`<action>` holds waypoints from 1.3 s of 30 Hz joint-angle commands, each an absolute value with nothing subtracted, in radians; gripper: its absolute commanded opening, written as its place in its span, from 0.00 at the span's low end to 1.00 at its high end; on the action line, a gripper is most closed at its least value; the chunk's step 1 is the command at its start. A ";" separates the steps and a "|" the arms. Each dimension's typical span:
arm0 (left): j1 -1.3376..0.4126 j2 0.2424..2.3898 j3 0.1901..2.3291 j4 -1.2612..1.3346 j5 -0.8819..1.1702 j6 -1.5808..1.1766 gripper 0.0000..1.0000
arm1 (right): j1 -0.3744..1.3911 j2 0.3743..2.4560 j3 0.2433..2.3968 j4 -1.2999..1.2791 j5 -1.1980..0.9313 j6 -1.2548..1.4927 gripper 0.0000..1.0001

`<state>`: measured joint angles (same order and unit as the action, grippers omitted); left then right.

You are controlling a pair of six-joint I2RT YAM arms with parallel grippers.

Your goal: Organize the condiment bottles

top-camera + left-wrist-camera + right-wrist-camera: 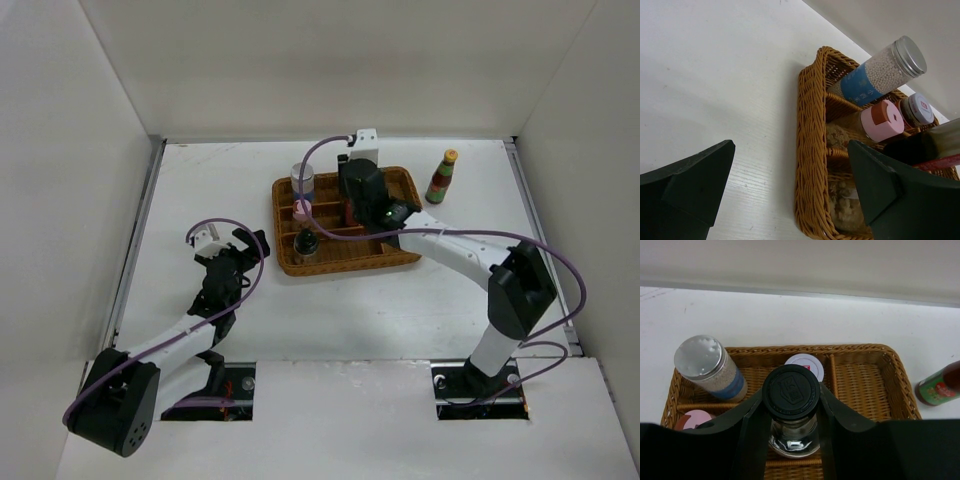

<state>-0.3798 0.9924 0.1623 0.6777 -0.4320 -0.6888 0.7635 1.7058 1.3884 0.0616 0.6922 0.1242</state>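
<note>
My right gripper [791, 407] is shut on the tall clear black-capped bottle [791, 389] and holds it upright over the middle of the brown wicker tray [860, 382]. In the tray stand the silver-capped blue-label bottle [704, 365], the pink-capped bottle [692, 419] and the short white-lidded jar [805, 365]. The black-capped dark bottle [305, 245] stands in the tray's near left compartment. The yellow-capped green bottle [442, 177] stands on the table to the right of the tray. My left gripper [235, 250] is open and empty, left of the tray.
The tray [400, 255] sits mid-table, and its right compartment [862, 390] holds nothing. White walls enclose the table on three sides. In the left wrist view the tray's rim [810, 165] lies between my open fingers [705, 170], with the silver-capped bottle [880, 70] beyond.
</note>
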 commanded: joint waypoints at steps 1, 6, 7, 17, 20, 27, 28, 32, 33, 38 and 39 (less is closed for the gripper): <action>-0.370 0.977 0.178 0.732 -0.420 -0.695 1.00 | 0.774 1.657 1.352 0.235 0.710 0.179 0.27; -0.375 0.982 0.181 0.732 -0.420 -0.695 1.00 | 0.774 1.637 1.260 0.252 0.713 0.236 0.36; -0.375 0.980 0.179 0.732 -0.420 -0.695 1.00 | 0.774 1.626 1.244 0.258 0.709 0.245 0.39; -0.375 0.982 0.183 0.730 -0.420 -0.695 1.00 | 0.743 1.445 1.170 0.255 0.643 0.253 0.79; -0.378 0.986 0.184 0.730 -0.420 -0.695 1.00 | 0.691 1.346 1.131 0.255 0.609 0.262 0.82; -0.378 0.983 0.183 0.729 -0.420 -0.695 1.00 | 0.397 1.293 1.087 0.175 0.520 0.293 0.84; -0.378 0.982 0.183 0.729 -0.420 -0.695 1.00 | 0.352 1.324 1.101 0.158 0.514 0.296 0.84; -0.378 0.985 0.183 0.733 -0.422 -0.695 1.00 | 0.242 1.477 1.198 0.091 0.485 0.276 0.86; -0.377 0.991 0.183 0.735 -0.420 -0.695 1.00 | 0.223 1.514 1.225 0.078 0.474 0.269 0.86; -0.375 1.002 0.184 0.736 -0.420 -0.695 1.00 | 0.163 1.676 1.340 0.043 0.454 0.253 0.86; -0.375 1.008 0.184 0.736 -0.422 -0.695 1.00 | 0.157 1.704 1.360 0.038 0.446 0.249 0.86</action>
